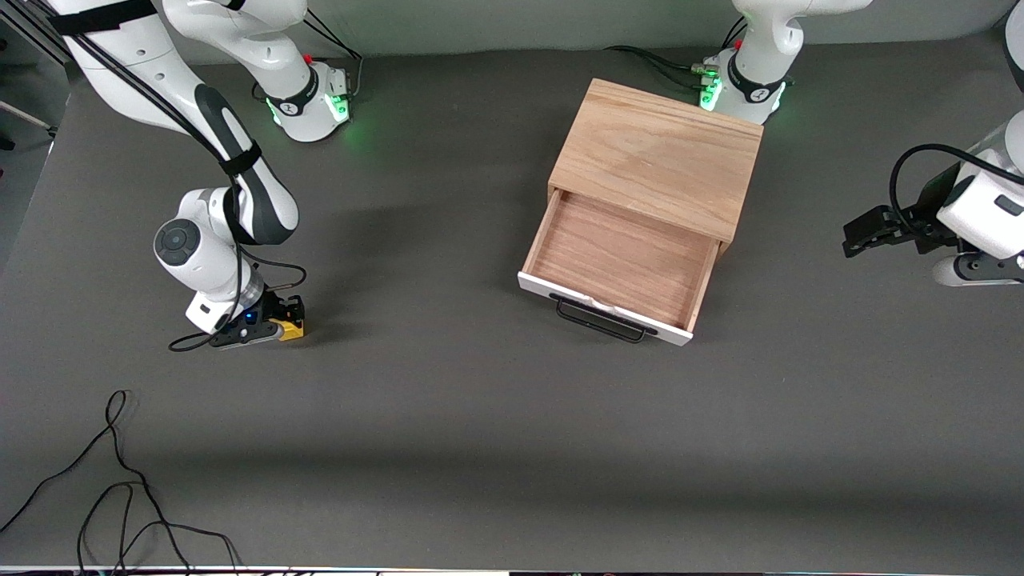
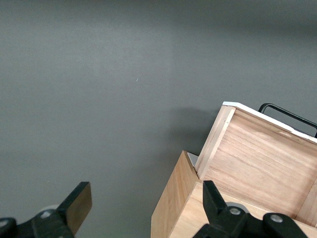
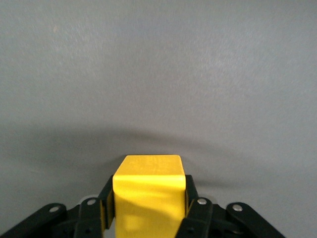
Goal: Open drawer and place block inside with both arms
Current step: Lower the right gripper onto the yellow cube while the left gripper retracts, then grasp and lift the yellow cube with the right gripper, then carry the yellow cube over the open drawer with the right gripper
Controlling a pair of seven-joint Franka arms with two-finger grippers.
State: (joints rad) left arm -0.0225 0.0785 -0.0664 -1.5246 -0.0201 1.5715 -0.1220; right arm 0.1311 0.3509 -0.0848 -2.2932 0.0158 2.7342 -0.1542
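Yellow fills my right wrist view: the block (image 3: 148, 191) sits between the fingers (image 3: 192, 208) of my right claw (image 1: 276, 320), which is down at the table (image 1: 448, 432) toward the right arm's end, well apart from the drawer (image 1: 620, 260). The fingers press both side faces, so I judge the grip made, though I cannot tell whether the block has left the table or rests on it. My drawer is already pulled out of its wooden cabinet (image 1: 656, 156), white front and black handle (image 1: 600, 320) facing the front camera, its wood floor bare. My left claw (image 1: 868, 232) waits in the air over the table at the left arm's end, fingers (image 2: 79, 203) spread wide and holding nothing. So the opening looks done; what remains is carrying the block over and setting it inside.
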